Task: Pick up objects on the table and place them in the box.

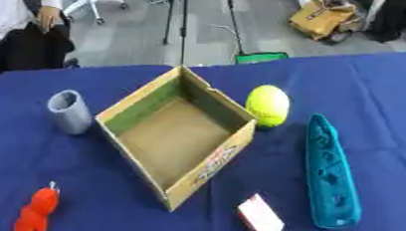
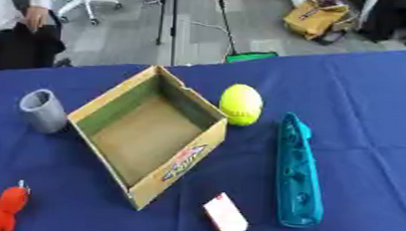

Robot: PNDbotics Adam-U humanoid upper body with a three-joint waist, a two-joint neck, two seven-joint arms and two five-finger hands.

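Box (image 1: 176, 136) sits open-topped near the middle of the table (image 1: 382, 92), turned so one corner faces the near edge and the opposite corner faces the far edge. Nothing visible inside it.

Cup (image 1: 70, 111) stands upright left of the box, just beside its left corner, apart from it.

Ball (image 1: 268, 105) rests right of the box, close against its far right wall; contact cannot be confirmed.

Long moulded piece (image 1: 330, 174) lies flat further right, running from behind to the near side, apart from the ball.

Small box-shaped item (image 1: 260, 218) lies in front of the box's right wall, left of the long piece's near end.

Small figure-like object (image 1: 37, 211) lies at the near left corner, well apart from the box.
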